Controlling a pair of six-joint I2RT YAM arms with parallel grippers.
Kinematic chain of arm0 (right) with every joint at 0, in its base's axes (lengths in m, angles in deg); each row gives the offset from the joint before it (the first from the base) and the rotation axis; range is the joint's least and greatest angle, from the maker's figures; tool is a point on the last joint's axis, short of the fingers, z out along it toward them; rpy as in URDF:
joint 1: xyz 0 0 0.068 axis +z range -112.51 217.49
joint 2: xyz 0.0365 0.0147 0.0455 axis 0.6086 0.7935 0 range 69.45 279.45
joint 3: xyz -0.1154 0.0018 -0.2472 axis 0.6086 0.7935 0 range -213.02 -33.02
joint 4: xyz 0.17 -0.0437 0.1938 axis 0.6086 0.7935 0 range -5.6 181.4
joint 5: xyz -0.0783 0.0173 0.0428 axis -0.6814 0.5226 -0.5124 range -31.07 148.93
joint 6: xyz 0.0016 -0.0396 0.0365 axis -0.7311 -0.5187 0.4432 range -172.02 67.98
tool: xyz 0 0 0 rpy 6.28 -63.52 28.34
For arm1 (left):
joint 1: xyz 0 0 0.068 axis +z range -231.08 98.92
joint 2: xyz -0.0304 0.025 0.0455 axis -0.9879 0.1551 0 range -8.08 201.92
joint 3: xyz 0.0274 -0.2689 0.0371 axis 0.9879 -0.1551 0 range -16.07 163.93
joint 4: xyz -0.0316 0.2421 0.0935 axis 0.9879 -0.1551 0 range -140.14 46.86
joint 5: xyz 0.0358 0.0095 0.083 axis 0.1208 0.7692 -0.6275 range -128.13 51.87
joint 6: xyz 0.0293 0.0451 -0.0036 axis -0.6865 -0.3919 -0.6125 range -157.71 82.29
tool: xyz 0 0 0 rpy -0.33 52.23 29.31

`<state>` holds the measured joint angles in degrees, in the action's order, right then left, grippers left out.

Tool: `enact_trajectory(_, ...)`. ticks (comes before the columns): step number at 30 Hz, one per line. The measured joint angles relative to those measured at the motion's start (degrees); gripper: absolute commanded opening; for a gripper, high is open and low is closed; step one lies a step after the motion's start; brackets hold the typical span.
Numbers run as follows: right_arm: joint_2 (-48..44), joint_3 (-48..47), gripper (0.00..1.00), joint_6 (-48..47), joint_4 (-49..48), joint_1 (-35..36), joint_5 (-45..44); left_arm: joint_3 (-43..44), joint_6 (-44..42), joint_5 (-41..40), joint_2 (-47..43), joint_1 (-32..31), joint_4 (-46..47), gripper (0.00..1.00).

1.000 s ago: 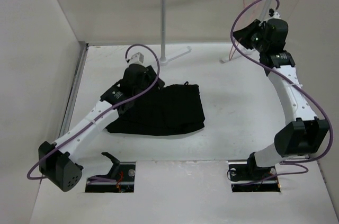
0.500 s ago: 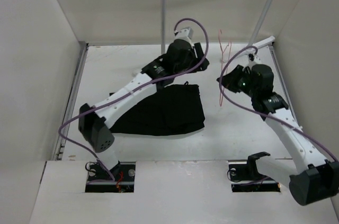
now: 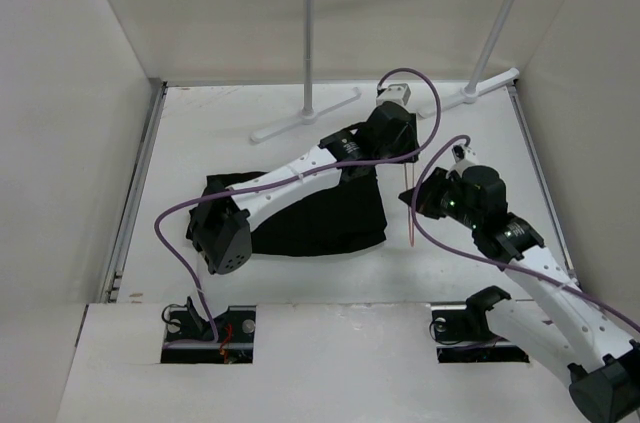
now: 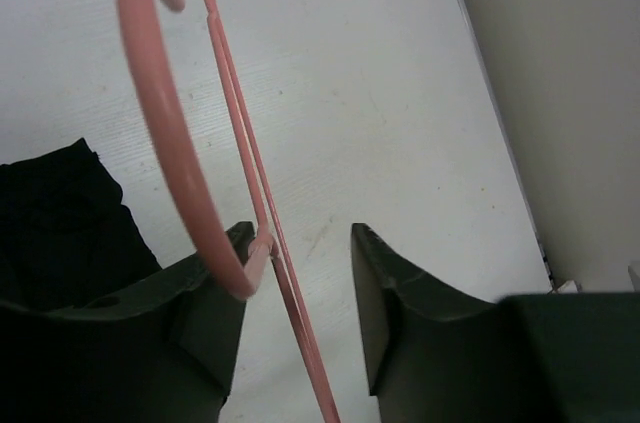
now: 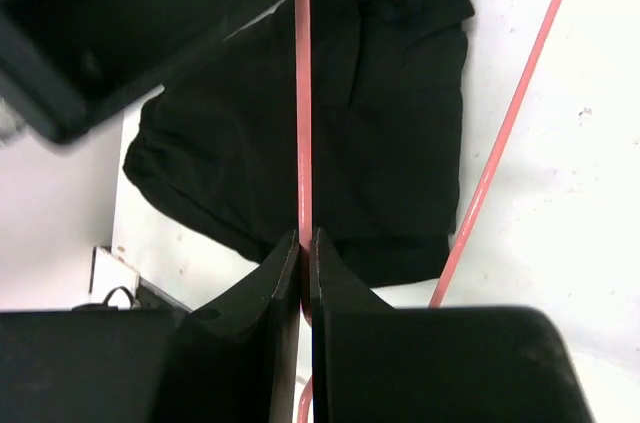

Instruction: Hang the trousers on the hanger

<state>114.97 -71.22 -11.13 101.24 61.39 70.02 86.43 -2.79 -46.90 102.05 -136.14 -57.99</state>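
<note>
— Trousers [image 3: 340,215] lay folded, black and flat, mid-table, and the left arm [image 3: 295,175] stretched right across them! Where was the hanger [image 3: 411,205]?
— Upright, just off their right edge, a thin pink wire pinched tight in the right gripper [image 5: 305,261], with no gap at all between those pads. Whether its lower end touched the board, I couldn't tell.
— And the left gripper [image 4: 300,278]?
— Fingers [image 4: 400,293] stood wide apart, with hook and neck wire sitting in the gap. The hook curled against one finger, nothing clamped.
— Room to move?
— Bare white table [image 3: 200,133] lay open left of the cloth and toward the near edge. On the right, a wider strip ran between the wire and the side wall [image 3: 590,93]. At the far side the grey rack [image 3: 309,38] had planted its white feet close behind the left wrist, its bar high across the back.
— Surface?
— It was matte white board, faintly scuffed, boxed in by plain cream walls. Purple cables [image 3: 408,70] looped off both arms.
</note>
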Motion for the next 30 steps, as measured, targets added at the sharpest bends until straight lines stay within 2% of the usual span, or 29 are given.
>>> enact_trajectory(3, -1.4, 0.6, 0.10, 0.2, 1.0, 1.0, -1.1, 0.1, 0.0, -1.4, 0.0, -0.3, 0.1, 0.19)
enact_trajectory(4, -1.9, 0.7, 0.10, 0.3, 1.3, 1.1, -1.5, 0.1, -0.1, -2.0, 0.0, -0.4, 0.1, 0.15)
enact_trajectory(6, -2.4, 0.7, 0.10, 0.3, 2.1, 1.2, -2.3, 0.1, -0.1, -3.2, 0.0, -0.6, 0.1, 0.15)
enact_trajectory(9, -2.4, 0.7, 0.09, 0.4, 3.1, 1.3, -3.6, 0.1, 0.0, -4.2, 0.0, -1.1, 0.1, 0.27)
enact_trajectory(13, -2.4, 0.7, 0.09, 0.4, 4.2, 1.4, -5.1, 0.0, 0.1, -4.6, 0.0, -2.2, 0.2, 0.33)
enact_trajectory(18, -2.4, 0.7, 0.09, 0.5, 4.3, 2.3, -6.0, -0.8, 0.6, -4.5, 0.0, -3.0, 0.4, 0.33)
enact_trajectory(20, -2.4, 0.7, 0.09, 0.5, 4.3, 2.4, -6.1, -0.9, 0.9, -4.6, 0.3, -3.0, 0.5, 0.32)
enact_trajectory(23, -2.4, 0.7, 0.09, 0.6, 4.3, 2.5, -6.2, -0.9, 1.4, -4.7, 0.7, -3.0, 0.5, 0.21)
enact_trajectory(26, -2.5, 0.7, 0.09, 0.8, 4.4, 3.1, -6.2, -1.6, 1.6, -5.0, 0.8, -3.0, 1.1, 0.17)
enact_trajectory(30, -3.0, 0.6, 0.12, 1.4, 4.4, 3.5, -6.3, -2.6, 2.5, -5.8, 0.9, -3.0, 2.2, 0.02)
